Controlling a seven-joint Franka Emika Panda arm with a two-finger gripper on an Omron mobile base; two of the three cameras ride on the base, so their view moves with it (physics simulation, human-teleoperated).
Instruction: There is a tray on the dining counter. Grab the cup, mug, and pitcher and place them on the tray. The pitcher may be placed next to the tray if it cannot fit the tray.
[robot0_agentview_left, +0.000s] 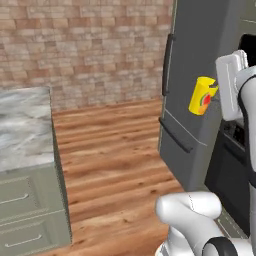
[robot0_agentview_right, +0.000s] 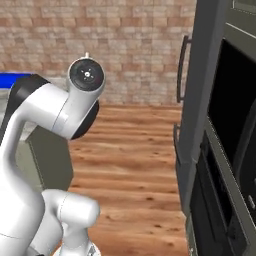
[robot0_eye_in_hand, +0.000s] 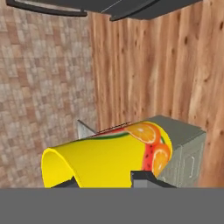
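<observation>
You have the cup (robot0_agentview_left: 202, 96) clamped in the gripper (robot0_agentview_left: 214, 95): the jaws stand narrowly apart, closed on the yellow wall, and the cup hangs in the air in front of the dark grey fridge (robot0_agentview_left: 197, 75), well above the wooden floor (robot0_agentview_left: 115, 160). In the hand view the cup (robot0_eye_in_hand: 109, 159) lies across the bottom of the picture, its long axis running from about 8 o'clock, where the open rim is, to 2 o'clock. In the left base view it tilts, top toward 1 o'clock.

The relation your next move turns on: the tray (robot0_agentview_right: 12, 80) shows as a blue sliver at 9 o'clock in the right base view, far from the cup, beyond the arm's elbow. The marbled counter (robot0_agentview_left: 22, 125) sits at 9 o'clock in the left base view. So I judge the carry goes leftward.

No writing or brand is readable; the cup bears only a fruit picture, orange slices and watermelon.
</observation>
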